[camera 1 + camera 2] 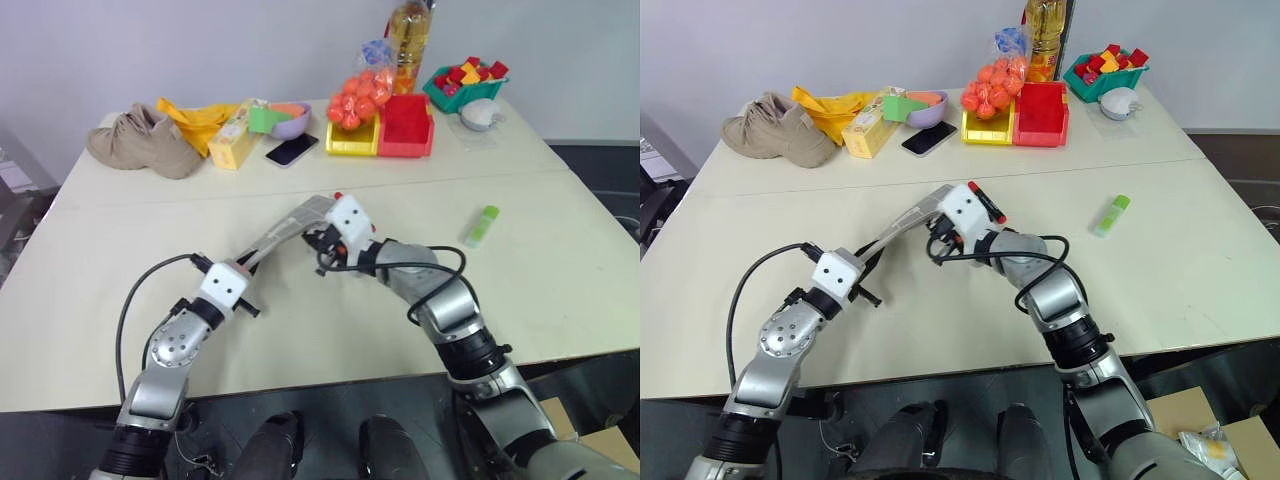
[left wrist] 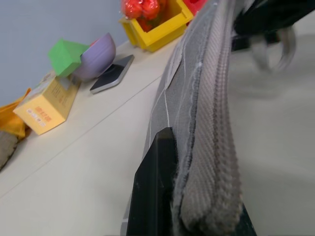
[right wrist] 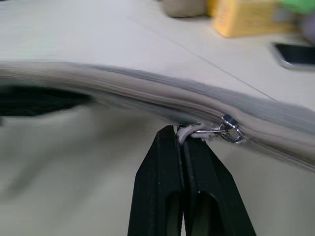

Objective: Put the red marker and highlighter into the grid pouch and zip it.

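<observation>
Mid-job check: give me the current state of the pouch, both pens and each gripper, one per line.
grid pouch: lifted off the table, held between both grippers.
left gripper: shut on one end of the pouch.
right gripper: shut on the zip pull.
highlighter: lying loose on the table, not in the pouch.
red marker: a red-tipped pen shows by the right wrist; how it rests is unclear.

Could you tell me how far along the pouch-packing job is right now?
Nothing looks finished. The highlighter lies out on the table, and the red marker shows behind the right wrist, seemingly outside the pouch. In hand: the left gripper clamps one pouch end, and the right gripper is shut on the zip pull. Left: both pens in, then zipping.
</observation>
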{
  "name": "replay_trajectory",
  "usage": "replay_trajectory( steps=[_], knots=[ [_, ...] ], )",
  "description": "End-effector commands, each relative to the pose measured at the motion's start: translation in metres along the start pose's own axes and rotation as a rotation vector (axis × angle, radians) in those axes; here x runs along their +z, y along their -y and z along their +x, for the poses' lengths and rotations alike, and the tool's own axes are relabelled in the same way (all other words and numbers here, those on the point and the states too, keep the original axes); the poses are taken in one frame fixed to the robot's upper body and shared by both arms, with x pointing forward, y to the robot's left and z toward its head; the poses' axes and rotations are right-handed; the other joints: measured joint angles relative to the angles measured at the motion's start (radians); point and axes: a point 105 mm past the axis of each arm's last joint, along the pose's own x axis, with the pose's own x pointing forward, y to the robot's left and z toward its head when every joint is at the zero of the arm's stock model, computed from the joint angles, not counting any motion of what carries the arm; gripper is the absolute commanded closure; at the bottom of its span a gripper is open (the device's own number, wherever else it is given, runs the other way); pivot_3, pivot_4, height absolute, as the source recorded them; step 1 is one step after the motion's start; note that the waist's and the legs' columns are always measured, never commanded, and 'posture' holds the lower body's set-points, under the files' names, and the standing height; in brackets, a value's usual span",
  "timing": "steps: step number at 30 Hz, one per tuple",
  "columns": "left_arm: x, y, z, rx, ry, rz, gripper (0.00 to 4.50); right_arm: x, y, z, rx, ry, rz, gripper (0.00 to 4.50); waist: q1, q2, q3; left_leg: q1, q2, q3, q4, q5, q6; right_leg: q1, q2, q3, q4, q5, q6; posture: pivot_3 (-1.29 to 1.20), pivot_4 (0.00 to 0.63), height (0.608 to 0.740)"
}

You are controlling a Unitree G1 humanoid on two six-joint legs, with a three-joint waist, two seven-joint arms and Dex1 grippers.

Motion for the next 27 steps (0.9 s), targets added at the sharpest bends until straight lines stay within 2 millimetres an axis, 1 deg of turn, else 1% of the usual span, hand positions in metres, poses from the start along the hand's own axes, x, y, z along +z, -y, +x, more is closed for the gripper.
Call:
replay_trajectory(
  steps=[1,3,5,7,9,13,15,16,17,18,19,21,23,24,27],
  knots=[
    [0.015,0.001,0.006,0.018,0.042,0.024,4.50,0.031,-0.028,0.004,0.113,0.076,-0.102,4.43,0.001,0.000,0.000,0.000,0.000,0.000,0.000,0.000,0.000,0.000,0.000,0.000,0.000,0.000,0.000,0.00,0.150,0.740],
    [0.015,0.001,0.007,0.022,0.039,0.022,4.50,0.032,-0.036,0.005,0.149,0.077,-0.113,4.43,0.002,0.000,0.000,0.000,0.000,0.000,0.000,0.000,0.000,-0.001,0.000,-0.001,0.000,0.000,0.000,0.00,0.150,0.740],
    [0.016,0.002,0.011,0.040,0.040,0.015,4.50,0.035,-0.057,0.006,0.246,0.084,-0.123,4.43,0.002,0.000,0.000,0.000,0.000,0.000,0.000,0.000,0.000,-0.001,0.000,-0.001,0.000,0.000,0.000,0.00,0.150,0.740],
    [0.016,0.001,0.015,0.062,0.037,0.007,4.50,0.037,-0.071,0.007,0.307,0.089,-0.130,4.43,0.002,0.000,0.000,0.000,0.000,0.000,0.001,0.000,0.000,-0.001,0.000,-0.001,0.000,0.000,0.000,0.00,0.150,0.740],
    [0.016,-0.002,0.017,0.083,0.033,0.002,4.50,0.038,-0.073,0.009,0.308,0.088,-0.132,4.43,0.001,0.000,0.000,0.000,0.000,0.000,0.000,0.000,0.000,-0.001,0.000,-0.001,0.000,0.000,0.000,0.00,0.150,0.740],
    [0.016,-0.011,0.022,0.155,0.024,-0.033,4.50,0.037,-0.070,0.009,0.311,0.080,-0.125,4.43,0.002,0.000,0.000,0.000,0.000,-0.001,0.001,0.000,0.000,-0.001,0.000,-0.001,0.000,0.000,0.000,0.00,0.150,0.740],
    [0.016,-0.015,0.023,0.183,0.021,-0.031,4.50,0.037,-0.067,0.005,0.314,0.077,-0.109,3.90,0.002,0.000,0.000,0.000,0.000,-0.001,0.001,0.000,0.000,-0.001,0.000,-0.001,0.000,0.000,0.000,0.00,0.150,0.740],
    [0.015,-0.019,0.023,0.198,0.015,-0.021,4.50,0.036,-0.062,0.002,0.306,0.075,-0.103,3.56,0.001,0.000,0.000,0.000,0.000,-0.001,0.001,0.000,0.000,0.000,0.000,-0.001,0.000,0.000,0.000,0.00,0.150,0.740],
    [0.013,-0.023,0.022,0.217,0.007,-0.012,4.50,0.033,-0.052,-0.001,0.266,0.066,-0.100,3.10,0.001,0.000,0.000,0.000,0.000,-0.001,0.001,0.000,0.000,0.000,0.000,-0.001,0.000,0.000,0.000,0.00,0.150,0.740],
    [0.012,-0.027,0.020,0.236,-0.004,-0.002,4.50,0.029,-0.039,-0.003,0.209,0.052,-0.100,2.66,0.001,0.000,0.000,0.000,0.000,-0.001,0.001,0.000,0.000,0.000,0.000,-0.001,0.000,0.000,0.000,0.00,0.150,0.740],
    [0.008,-0.032,0.018,0.259,-0.021,0.012,4.50,0.023,-0.023,-0.006,0.140,0.030,-0.096,2.06,0.002,0.000,0.000,0.000,0.000,-0.001,0.001,0.000,0.000,0.000,0.000,-0.001,0.000,0.000,0.000,0.00,0.150,0.740],
    [0.003,-0.040,0.015,0.293,-0.046,0.026,4.50,0.010,0.006,-0.013,0.017,-0.012,-0.084,1.13,0.004,0.000,0.000,0.000,0.000,-0.001,0.001,0.000,0.000,0.000,0.000,-0.001,0.000,0.000,0.000,0.00,0.150,0.740],
    [0.000,-0.044,0.013,0.310,-0.059,0.027,4.50,-0.003,0.035,-0.022,-0.112,-0.051,-0.065,1.13,0.007,0.000,0.000,0.000,0.000,-0.001,0.001,0.000,0.000,-0.001,0.000,-0.002,0.000,0.000,0.000,0.00,0.150,0.740],
    [-0.001,-0.045,0.013,0.312,-0.062,0.027,4.50,-0.007,0.045,-0.025,-0.156,-0.061,-0.055,1.13,0.007,0.000,0.000,0.000,-0.001,-0.001,0.002,0.000,0.000,-0.001,0.000,-0.002,0.000,0.000,0.000,0.00,0.150,0.740],
    [-0.002,-0.045,0.013,0.305,-0.067,0.045,4.50,-0.025,0.087,-0.037,-0.333,-0.099,0.056,1.13,0.004,0.000,0.000,0.000,-0.001,-0.001,0.001,0.000,0.000,0.001,0.000,-0.002,0.000,0.000,0.000,0.00,0.150,0.740]
  ],
)
